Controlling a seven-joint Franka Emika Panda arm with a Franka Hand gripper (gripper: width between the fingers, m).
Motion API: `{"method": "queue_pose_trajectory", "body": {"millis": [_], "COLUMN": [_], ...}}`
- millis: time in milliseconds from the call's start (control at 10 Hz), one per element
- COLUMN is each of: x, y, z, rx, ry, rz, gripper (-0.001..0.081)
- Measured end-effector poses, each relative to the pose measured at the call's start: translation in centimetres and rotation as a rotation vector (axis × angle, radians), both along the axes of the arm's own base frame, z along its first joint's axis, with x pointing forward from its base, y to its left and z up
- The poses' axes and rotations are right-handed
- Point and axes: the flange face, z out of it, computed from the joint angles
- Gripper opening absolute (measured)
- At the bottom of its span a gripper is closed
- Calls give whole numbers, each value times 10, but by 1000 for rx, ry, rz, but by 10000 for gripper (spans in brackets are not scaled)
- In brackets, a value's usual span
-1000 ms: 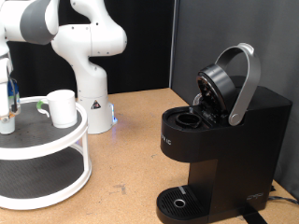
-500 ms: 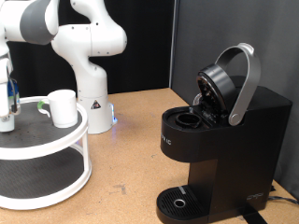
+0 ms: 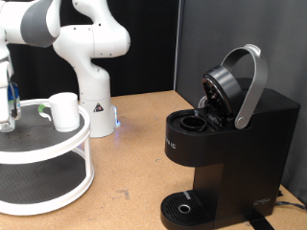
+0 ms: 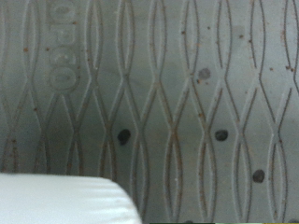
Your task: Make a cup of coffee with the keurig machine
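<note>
The white mug (image 3: 64,110) stands upright on the top tier of a round two-tier stand (image 3: 58,146) at the exterior view's left. The black keurig machine (image 3: 240,144) stands at the right with its silver-grey lid handle (image 3: 251,81) raised and its pod chamber (image 3: 192,123) open. My gripper (image 3: 8,120) hangs at the far left edge, just over the top tier and beside the mug, partly cut off. The wrist view shows no fingers, only the tier's grey patterned mat (image 4: 177,84) close up and the edge of a white object (image 4: 65,201) I cannot identify.
The robot's white base (image 3: 94,101) stands behind the stand. The keurig's round drip tray (image 3: 182,206) is at the bottom, with nothing on it. Bare wooden table (image 3: 134,163) lies between the stand and the machine. A dark grey wall stands behind the keurig.
The gripper has shifted very slightly at the left edge over the top tier. The mug and the machine have not moved.
</note>
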Motion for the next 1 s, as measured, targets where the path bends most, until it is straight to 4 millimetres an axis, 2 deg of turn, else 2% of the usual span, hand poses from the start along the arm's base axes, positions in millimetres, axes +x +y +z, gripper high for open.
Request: {"method": "queue_pose_trajectory", "body": {"millis": [100, 200, 300, 400, 700, 1000], "x": [0, 0, 0, 0, 5, 25], "y": [0, 0, 0, 1, 3, 2], "z": [-1, -1, -1, -1, 2, 8], "rx": [0, 1, 1, 0, -1, 7], "ry": [2, 2, 2, 2, -1, -7], "rz": [0, 0, -1, -3, -47, -116], "gripper": [534, 700, 700, 784, 803, 803]}}
